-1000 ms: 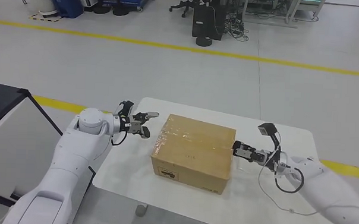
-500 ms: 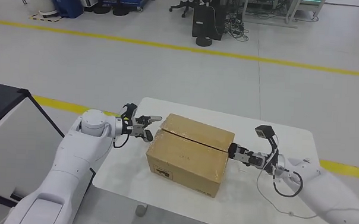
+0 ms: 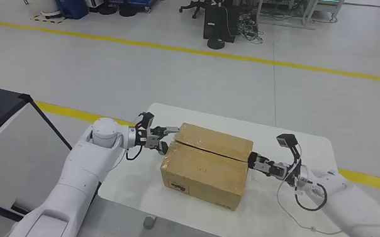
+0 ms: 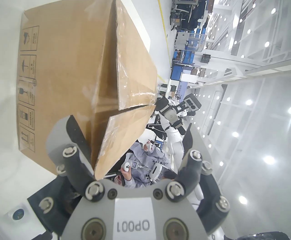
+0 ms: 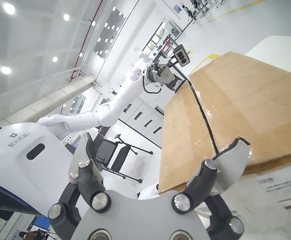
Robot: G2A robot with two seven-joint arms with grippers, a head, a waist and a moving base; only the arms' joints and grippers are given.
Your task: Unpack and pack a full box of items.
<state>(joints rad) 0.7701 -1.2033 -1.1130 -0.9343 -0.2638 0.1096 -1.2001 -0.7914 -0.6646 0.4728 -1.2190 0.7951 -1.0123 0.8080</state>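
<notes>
Cardboard box (image 3: 206,168) sits mid-way across the table (image 3: 290,138), flaps down. My left gripper (image 3: 166,138) is spread wide at its left end, and my right gripper (image 3: 252,163) is spread at the right-end seam. If I push unevenly, I reckon the box skews or slides toward the near edge.

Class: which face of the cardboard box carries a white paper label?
The end face beside the right gripper: it bears the white label; the long near face shows only printed symbols.
</notes>
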